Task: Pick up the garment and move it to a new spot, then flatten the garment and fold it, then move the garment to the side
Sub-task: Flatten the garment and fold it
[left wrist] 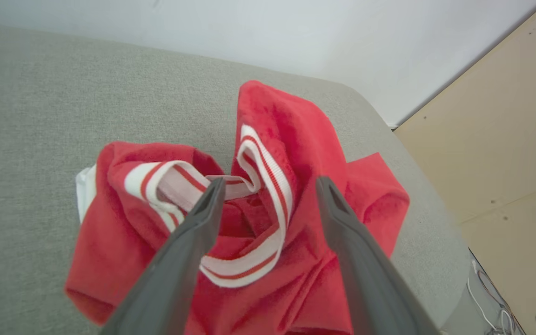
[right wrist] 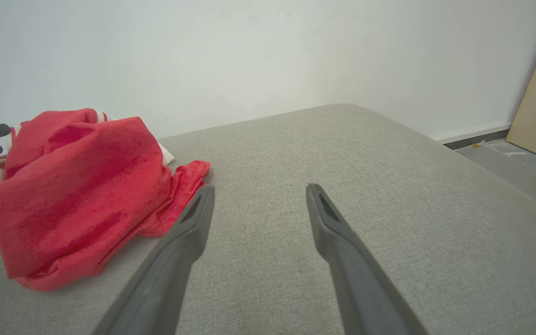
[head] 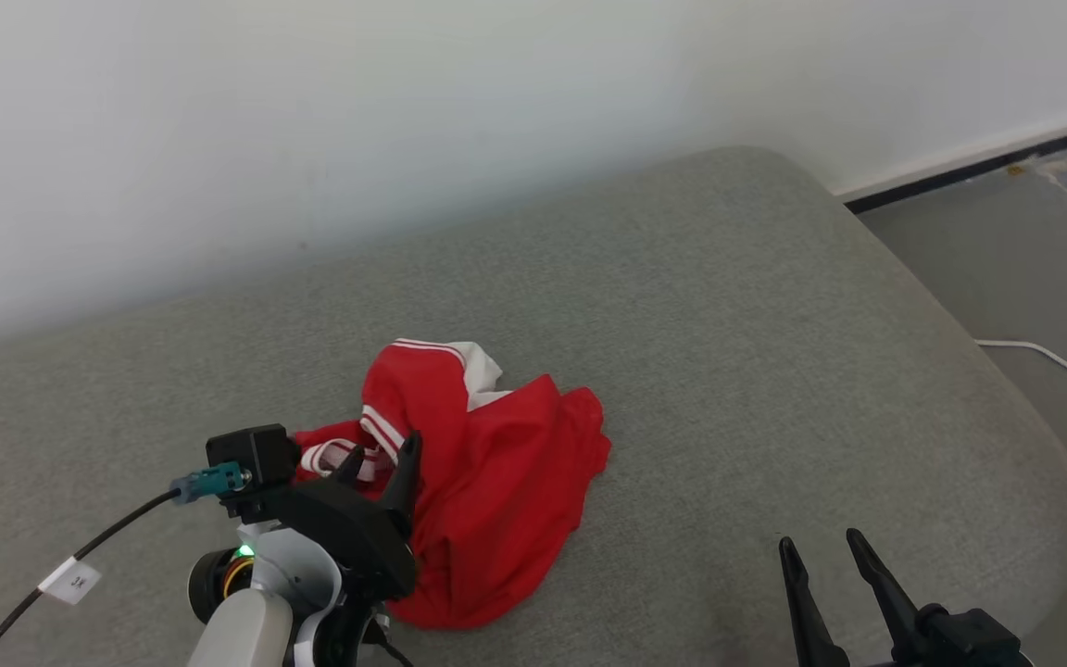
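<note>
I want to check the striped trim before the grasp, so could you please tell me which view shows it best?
The left wrist view: the striped trim loops large and sharp at the open left hand. The head view shows it small, the right wrist view barely a sliver.

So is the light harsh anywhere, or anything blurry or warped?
Head view: soft, even light, faint shadow under the red garment. Left wrist view: left gripper fingers blurred low down, garment sharper. Right wrist view: white wall evenly bright, no glare on grey cushion.
</note>
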